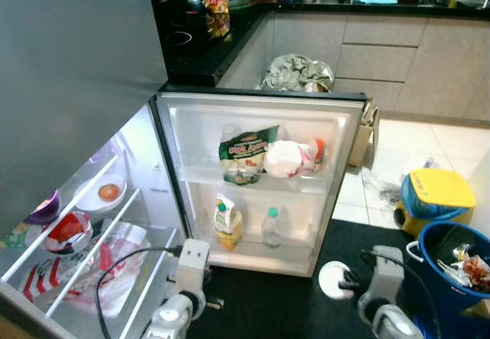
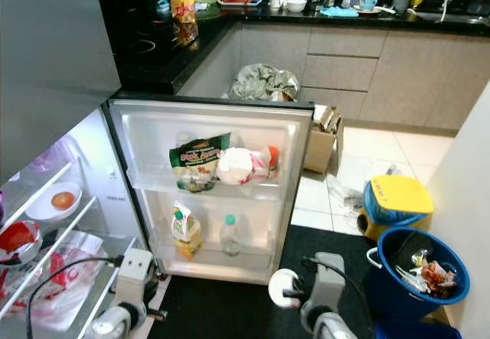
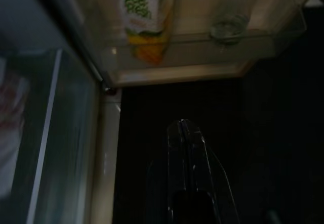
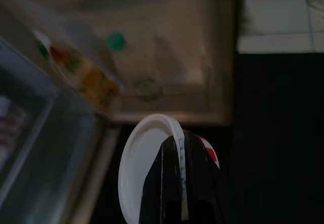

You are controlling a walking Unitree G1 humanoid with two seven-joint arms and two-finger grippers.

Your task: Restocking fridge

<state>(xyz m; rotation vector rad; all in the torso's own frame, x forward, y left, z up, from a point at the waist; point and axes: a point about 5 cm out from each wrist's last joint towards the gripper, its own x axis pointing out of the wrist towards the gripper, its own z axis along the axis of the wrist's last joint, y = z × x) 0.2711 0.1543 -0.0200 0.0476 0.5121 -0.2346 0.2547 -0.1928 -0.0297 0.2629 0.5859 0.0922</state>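
The right gripper (image 4: 181, 148) pinches a round white tub (image 4: 144, 168) before the open fridge door (image 1: 337, 186); the left gripper (image 3: 185, 133) is pressed together.

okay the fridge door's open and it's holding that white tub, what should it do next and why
Probably carry the right gripper, shut on the white tub, forward toward the lower door shelf. The space beside the water bottle looks free, and the tub hangs low before the open door.

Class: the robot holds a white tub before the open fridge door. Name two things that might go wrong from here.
1. The right gripper pinches the white tub only by its rim, so it may slip or tilt.
2. The upper door shelf is already crowded by the green bag and a white packet; pushing the tub in there could dislodge them.
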